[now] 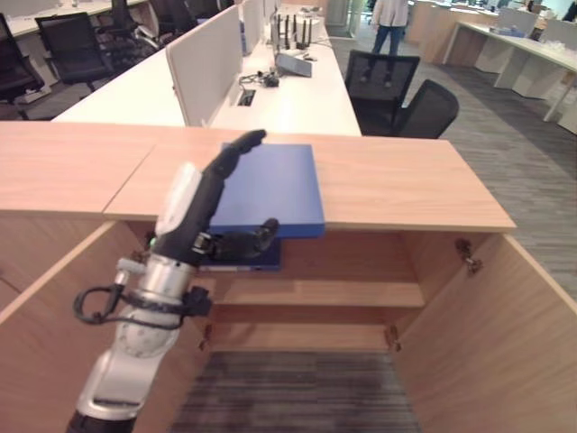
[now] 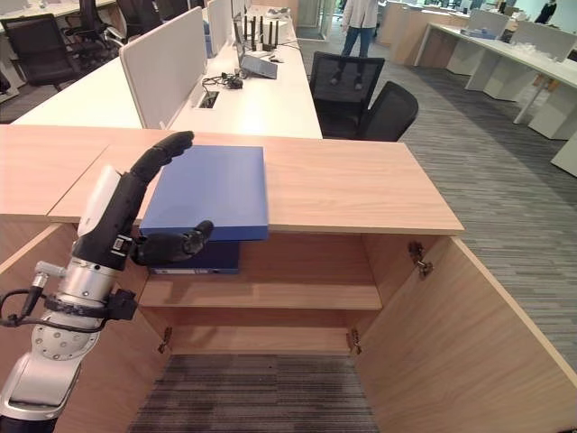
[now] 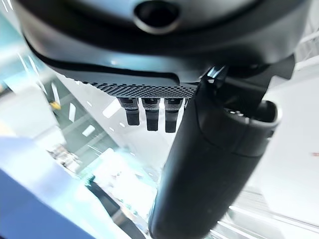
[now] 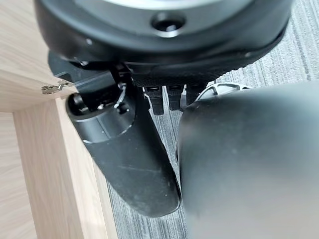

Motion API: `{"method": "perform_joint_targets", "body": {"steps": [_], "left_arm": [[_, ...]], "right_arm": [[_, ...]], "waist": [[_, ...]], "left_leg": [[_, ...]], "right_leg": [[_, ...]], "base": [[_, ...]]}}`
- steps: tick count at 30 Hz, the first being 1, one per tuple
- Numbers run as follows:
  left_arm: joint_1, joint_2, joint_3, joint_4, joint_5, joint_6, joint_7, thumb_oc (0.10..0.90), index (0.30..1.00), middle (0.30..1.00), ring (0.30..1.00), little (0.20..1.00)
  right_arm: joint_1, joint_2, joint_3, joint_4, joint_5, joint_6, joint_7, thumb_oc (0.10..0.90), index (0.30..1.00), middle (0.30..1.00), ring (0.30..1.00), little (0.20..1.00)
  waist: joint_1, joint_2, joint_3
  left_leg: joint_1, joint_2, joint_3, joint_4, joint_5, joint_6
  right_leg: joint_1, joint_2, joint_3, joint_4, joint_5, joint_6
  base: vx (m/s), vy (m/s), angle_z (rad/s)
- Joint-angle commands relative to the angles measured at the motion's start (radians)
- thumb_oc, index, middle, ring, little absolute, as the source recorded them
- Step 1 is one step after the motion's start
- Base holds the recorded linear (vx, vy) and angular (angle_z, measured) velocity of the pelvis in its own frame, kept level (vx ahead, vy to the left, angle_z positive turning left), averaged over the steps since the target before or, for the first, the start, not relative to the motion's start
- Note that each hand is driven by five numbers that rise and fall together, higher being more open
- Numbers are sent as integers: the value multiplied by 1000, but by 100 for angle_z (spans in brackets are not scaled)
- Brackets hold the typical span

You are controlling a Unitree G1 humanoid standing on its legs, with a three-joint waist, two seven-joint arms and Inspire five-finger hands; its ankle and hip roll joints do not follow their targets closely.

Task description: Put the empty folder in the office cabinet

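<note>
Left hand (image 1: 194,212) raised before the cabinet, fingers (image 1: 236,151) straight, released over the folder's left edge, thumb in front of its front edge | office cabinet (image 1: 469,325) doors open, dark blue binder (image 2: 203,258) on upper shelf | blue folder (image 1: 270,185) flat on cabinet worktop, overhanging front | right hand (image 4: 134,164) by cabinet door, fingers relaxed

The left hand (image 1: 203,203) is covering the folder's (image 1: 270,185) left edge; a second folder (image 2: 203,260) is lying half-hidden underneath.

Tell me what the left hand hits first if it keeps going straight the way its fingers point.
Probably nothing on the cabinet: the left hand points up and away over the blue folder, fingers above its left edge. Depth is unclear.
</note>
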Motion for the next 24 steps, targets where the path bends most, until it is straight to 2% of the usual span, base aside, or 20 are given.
{"method": "perform_joint_targets", "body": {"steps": [1, 5, 11, 17, 24], "left_arm": [[-119, 48, 25, -71, -27, -60, 13, 800, 900, 900, 900, 900], [-152, 104, 12, -15, 128, -48, 16, 800, 900, 900, 900, 900], [-167, 166, -12, 73, 287, -24, 6, 800, 900, 900, 900, 900], [-162, 159, -7, 143, 396, 2, 28, 800, 900, 900, 900, 900], [-172, 148, -21, 186, 442, 17, 37, 800, 900, 900, 900, 900]], "right_arm": [[-24, 13, 48, 32, -41, 5, 13, 800, 900, 900, 900, 900], [-21, 7, 52, 35, -56, 9, 15, 800, 900, 900, 900, 900], [-16, -4, 51, 45, -79, 18, 19, 800, 900, 900, 900, 900], [-15, -10, 41, 51, -84, 22, 16, 800, 900, 900, 900, 900], [-12, -16, 38, 58, -91, 27, 14, 800, 900, 900, 900, 900]], "waist": [[16, -6, -17], [4, -5, -21], [-16, -2, -24], [-29, 0, -25], [-38, 2, -30]], "left_leg": [[57, 57, -85, -7, -154, -38], [70, 57, -74, -7, -161, -36], [84, 56, -58, -7, -168, -31], [94, 54, -46, -7, -173, -28], [98, 54, -40, -7, -175, -27]], "right_leg": [[-3, -77, 18, 7, 36, 94], [-3, -77, 28, 7, 35, 94], [-9, -78, 47, 7, 36, 96], [-12, -77, 63, 7, 37, 95], [-14, -76, 70, 7, 36, 94]], "base": [[10, -6, -15], [19, -2, -8], [18, -1, -11], [13, -4, -8], [2, -2, -2]]}}
